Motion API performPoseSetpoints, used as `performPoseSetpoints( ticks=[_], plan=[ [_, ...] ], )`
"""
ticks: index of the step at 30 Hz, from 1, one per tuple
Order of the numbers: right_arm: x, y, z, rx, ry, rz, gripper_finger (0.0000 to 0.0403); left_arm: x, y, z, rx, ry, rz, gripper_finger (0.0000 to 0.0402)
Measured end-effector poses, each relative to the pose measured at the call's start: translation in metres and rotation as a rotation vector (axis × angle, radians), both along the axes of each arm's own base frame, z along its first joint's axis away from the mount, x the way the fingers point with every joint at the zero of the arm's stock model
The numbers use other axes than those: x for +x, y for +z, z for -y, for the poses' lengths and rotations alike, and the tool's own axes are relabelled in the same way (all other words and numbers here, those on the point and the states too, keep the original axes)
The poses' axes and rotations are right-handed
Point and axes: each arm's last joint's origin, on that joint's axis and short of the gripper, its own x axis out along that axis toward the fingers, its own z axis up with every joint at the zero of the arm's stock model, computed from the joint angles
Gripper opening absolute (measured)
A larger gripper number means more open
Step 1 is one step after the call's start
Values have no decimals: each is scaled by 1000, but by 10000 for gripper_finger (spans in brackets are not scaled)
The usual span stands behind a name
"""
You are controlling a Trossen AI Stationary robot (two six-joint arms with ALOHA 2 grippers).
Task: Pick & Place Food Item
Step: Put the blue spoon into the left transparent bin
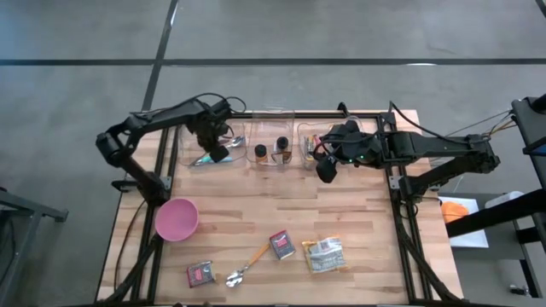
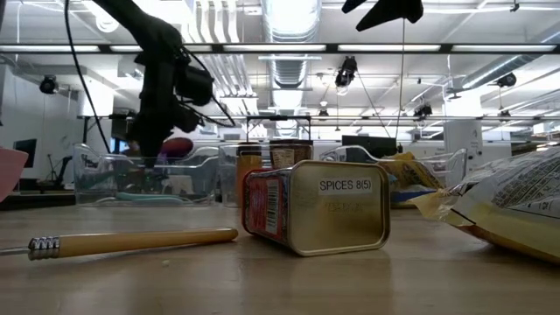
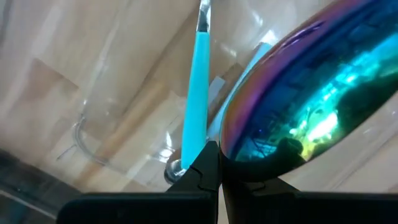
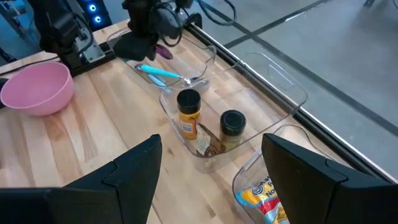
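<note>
Nearest us, the spice tin [image 2: 315,206] is lying on its side at six o'clock on the table [image 1: 358,213], untouched. The right gripper [image 1: 325,169] is hovering spread at one o'clock, which we are reading as readiness. The left wrist view is showing the left gripper [image 3: 214,163], at eleven o'clock, pressed together beside an iridescent spoon [image 3: 298,106].
</note>
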Motion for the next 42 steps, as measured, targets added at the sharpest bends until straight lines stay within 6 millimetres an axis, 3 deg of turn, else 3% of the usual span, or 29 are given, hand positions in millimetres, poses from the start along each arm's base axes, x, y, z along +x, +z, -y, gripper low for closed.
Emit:
performPoseSetpoints(
  ticks=[11,24,30,42],
  plan=[
    [0,0,-2,6,10,4,274,17,-13,-15,-9,-74,-8,4],
    [0,-1,-4,23,3,11,274,25,-35,-20,-53,-55,-35,4],
    [0,-1,-4,23,4,10,274,32,-34,-11,-147,-22,40,4],
    [0,-1,-4,21,3,11,274,31,-34,-10,-158,12,26,4]
  ],
)
